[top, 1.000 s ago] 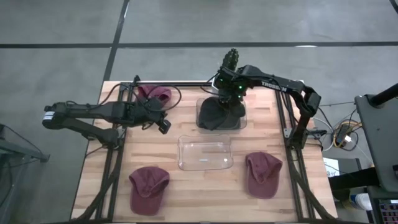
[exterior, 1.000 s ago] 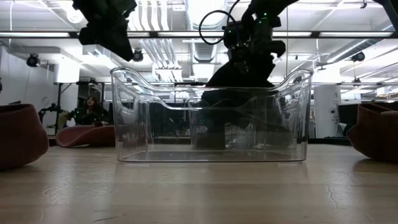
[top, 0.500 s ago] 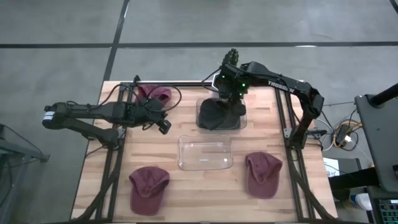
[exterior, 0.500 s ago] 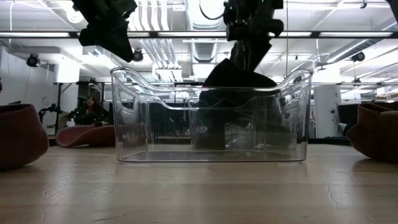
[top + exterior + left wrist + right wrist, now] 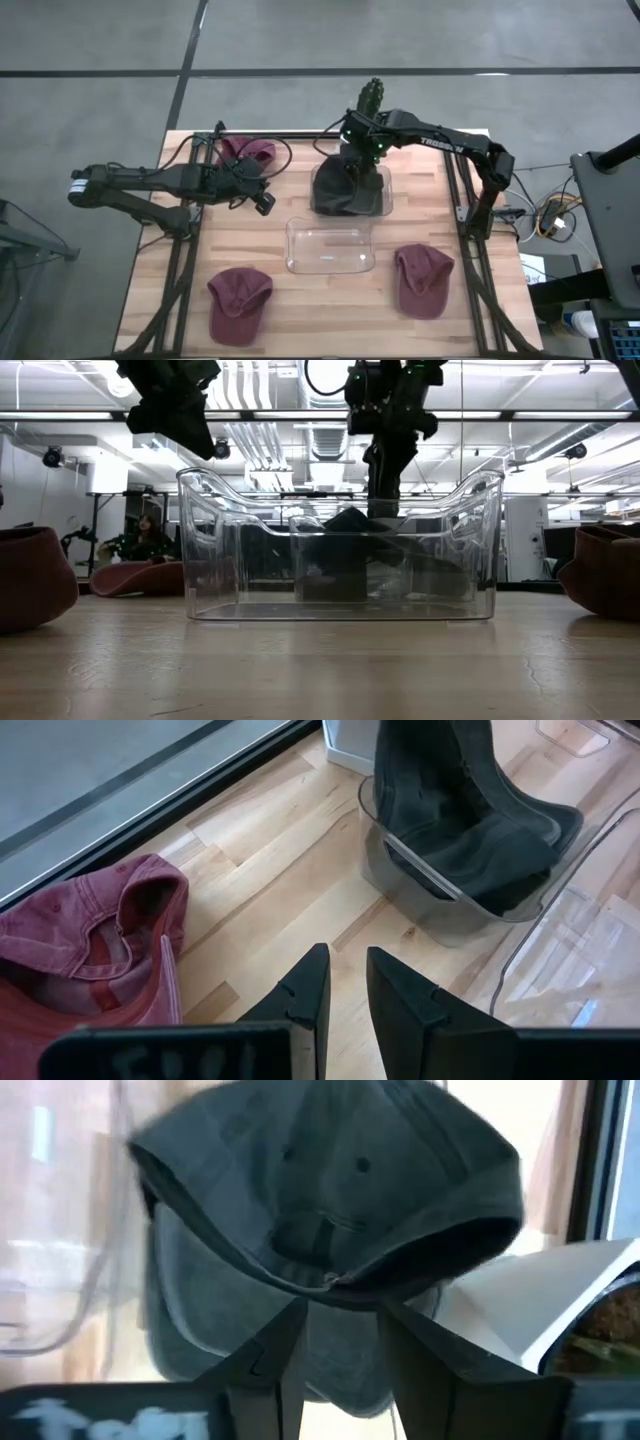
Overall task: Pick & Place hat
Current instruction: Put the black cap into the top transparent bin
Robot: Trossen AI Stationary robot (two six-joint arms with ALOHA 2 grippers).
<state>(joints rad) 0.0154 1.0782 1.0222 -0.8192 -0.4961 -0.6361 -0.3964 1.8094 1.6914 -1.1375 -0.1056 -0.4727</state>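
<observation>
A dark grey hat (image 5: 346, 188) lies in the far clear bin (image 5: 384, 196), and its crown shows in the right wrist view (image 5: 330, 1170). My right gripper (image 5: 360, 152) stands over the hat's far part, pointing down, part open. Seen from table height, its fingers (image 5: 385, 485) reach down to the hat's top (image 5: 350, 520). My left gripper (image 5: 262, 203) waits part open over the table's left part, touching nothing, and its wrist view shows the hat (image 5: 470, 820) in the bin. My right gripper holds nothing. The fingers come from above, pointing down. The hat's lower part rests in the far bin and it lies loose.
A second clear bin (image 5: 330, 246) stands nearer, in the table's middle. Maroon hats lie at the far left (image 5: 248, 152), near left (image 5: 240, 300) and near right (image 5: 422, 278). Bare wood shows between the bins and the left arm.
My right gripper moved a little toward the table's left and rose slightly. The hat now sits lower in the bin, shifted toward the bin's left side.
</observation>
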